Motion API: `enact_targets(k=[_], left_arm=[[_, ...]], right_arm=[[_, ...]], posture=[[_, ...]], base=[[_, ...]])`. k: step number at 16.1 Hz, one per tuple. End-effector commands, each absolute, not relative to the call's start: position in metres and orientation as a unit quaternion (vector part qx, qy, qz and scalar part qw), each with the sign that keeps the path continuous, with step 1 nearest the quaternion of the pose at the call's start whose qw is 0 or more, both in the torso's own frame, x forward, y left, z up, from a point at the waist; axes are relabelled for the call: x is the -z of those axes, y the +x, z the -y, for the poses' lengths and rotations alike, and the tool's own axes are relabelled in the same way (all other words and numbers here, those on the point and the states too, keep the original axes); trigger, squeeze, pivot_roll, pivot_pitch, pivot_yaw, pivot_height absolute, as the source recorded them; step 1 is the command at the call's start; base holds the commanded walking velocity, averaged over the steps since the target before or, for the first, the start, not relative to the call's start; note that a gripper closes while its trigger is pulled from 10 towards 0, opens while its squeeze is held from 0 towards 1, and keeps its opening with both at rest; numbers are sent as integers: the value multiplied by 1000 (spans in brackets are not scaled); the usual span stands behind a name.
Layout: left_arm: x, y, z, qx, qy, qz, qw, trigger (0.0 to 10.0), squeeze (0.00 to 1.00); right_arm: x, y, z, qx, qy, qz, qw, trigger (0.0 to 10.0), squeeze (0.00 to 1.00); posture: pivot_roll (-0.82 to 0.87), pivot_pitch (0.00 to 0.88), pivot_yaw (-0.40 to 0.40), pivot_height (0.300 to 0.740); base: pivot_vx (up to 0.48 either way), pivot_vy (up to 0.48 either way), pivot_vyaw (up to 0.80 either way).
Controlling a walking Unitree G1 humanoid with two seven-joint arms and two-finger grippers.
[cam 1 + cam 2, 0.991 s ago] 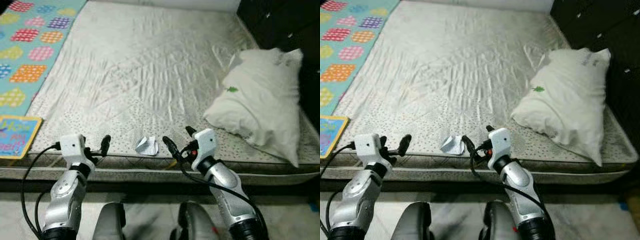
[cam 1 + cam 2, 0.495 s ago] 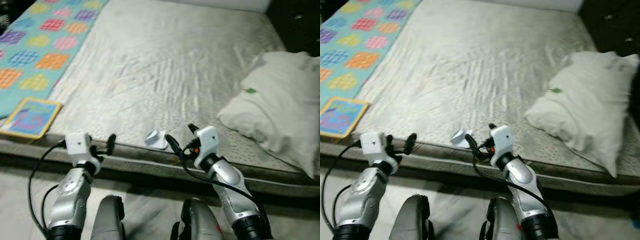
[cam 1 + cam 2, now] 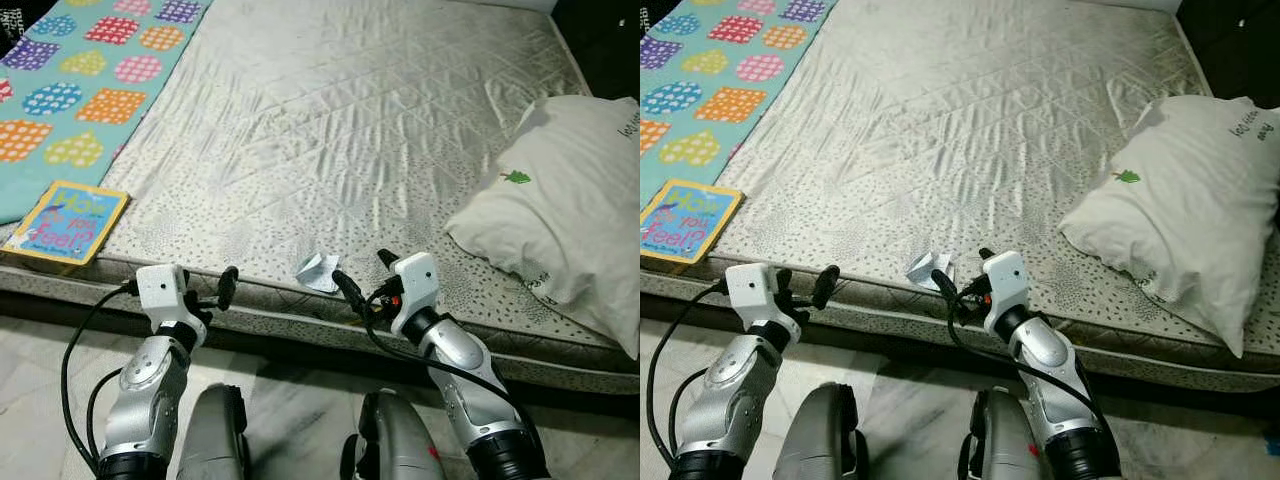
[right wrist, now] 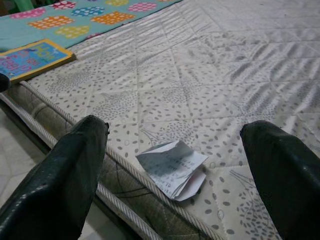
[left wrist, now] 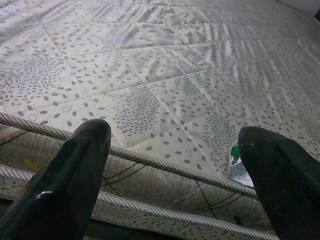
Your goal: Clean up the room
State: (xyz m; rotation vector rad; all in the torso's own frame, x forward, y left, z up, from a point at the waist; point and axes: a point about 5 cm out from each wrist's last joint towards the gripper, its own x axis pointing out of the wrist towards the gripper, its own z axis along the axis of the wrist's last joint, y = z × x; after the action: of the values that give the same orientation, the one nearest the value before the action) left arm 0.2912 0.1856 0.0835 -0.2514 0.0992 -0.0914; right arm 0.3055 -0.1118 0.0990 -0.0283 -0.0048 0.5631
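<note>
The large bare mattress in pale quilted fabric with a grey speckled border (image 3: 350, 120) serves as the reference for everything below. Compared with half a second ago the whole picture has shifted and sharpened: the camera has turned, so that the mattress's near edge runs aslant, while the things on it keep their places. In my judgement this means the robot is still moving.

Along the mattress's far-left side lies a turquoise blanket printed with coloured patches (image 3: 80, 80). At the right side rests a white pillow bearing a small green mark (image 3: 560, 210). At the near-left corner sits a flat, yellow-edged children's book (image 3: 66, 221).

The task's thing, a crumpled scrap of white printed paper (image 3: 318, 271), lies on the speckled border just inside the near edge, roughly midway along it.

The right claw (image 3: 362, 272) hovers at that edge just beside the paper, fingers spread wide and empty; its wrist view shows the paper framed between them. The left claw (image 3: 210, 290) hangs at the near edge well left of the paper, likewise wide and empty.

No container is visible; where the paper should go cannot be judged.
</note>
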Motion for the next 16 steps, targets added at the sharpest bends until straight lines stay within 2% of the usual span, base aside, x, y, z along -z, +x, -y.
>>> enact_targets(k=[1, 6, 11, 16], left_arm=[[-80, 287, -187, 41, -128, -60, 989, 10000, 0], [-79, 287, -187, 42, -129, -63, 989, 10000, 0], [-81, 287, -186, 48, -133, -55, 988, 10000, 0], [-81, 287, -186, 48, -134, -54, 988, 10000, 0]], right_arm=[[-95, 301, 113, -282, -13, -8, 959, 10000, 0], [-94, 301, 113, -284, -9, -10, 959, 10000, 0], [-94, 301, 113, -288, -9, -13, 958, 10000, 0], [-94, 301, 112, -290, -10, -15, 957, 10000, 0]], posture=[[21, 250, -67, 586], [24, 244, -66, 531], [23, 239, -67, 531], [23, 237, -68, 531]], base=[[0, 0, 0], [0, 0, 0], [0, 0, 0], [270, 0, 0]])
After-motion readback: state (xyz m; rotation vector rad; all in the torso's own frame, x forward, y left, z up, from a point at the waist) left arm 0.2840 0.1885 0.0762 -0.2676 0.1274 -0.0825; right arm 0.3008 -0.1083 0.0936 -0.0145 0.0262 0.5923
